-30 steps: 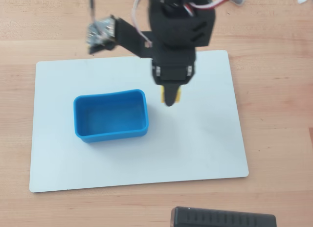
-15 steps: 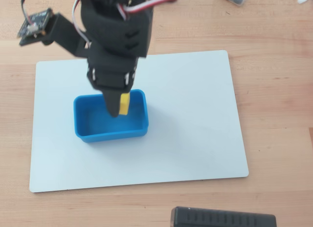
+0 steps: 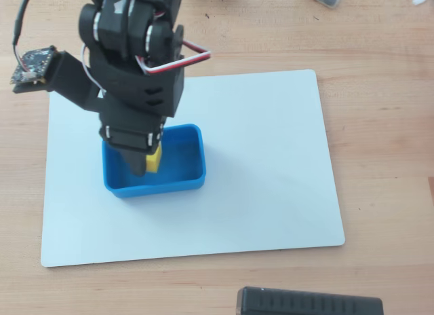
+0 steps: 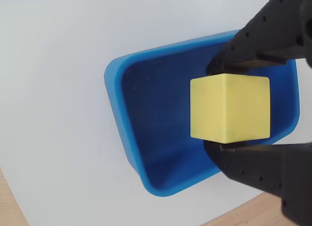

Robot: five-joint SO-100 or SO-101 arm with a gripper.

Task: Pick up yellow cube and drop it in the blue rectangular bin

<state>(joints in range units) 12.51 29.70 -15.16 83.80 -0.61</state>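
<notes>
The black gripper [image 4: 225,109] is clenched on the yellow cube [image 4: 229,107], one finger pressing its top face and the other its bottom face in the wrist view. The cube hangs above the open interior of the blue rectangular bin [image 4: 146,114], which sits on a white board [image 3: 271,165].

Cube [image 4: 229,107] over bin [image 4: 146,114] — bin on board [image 3: 271,159] (wrist view).
</notes>
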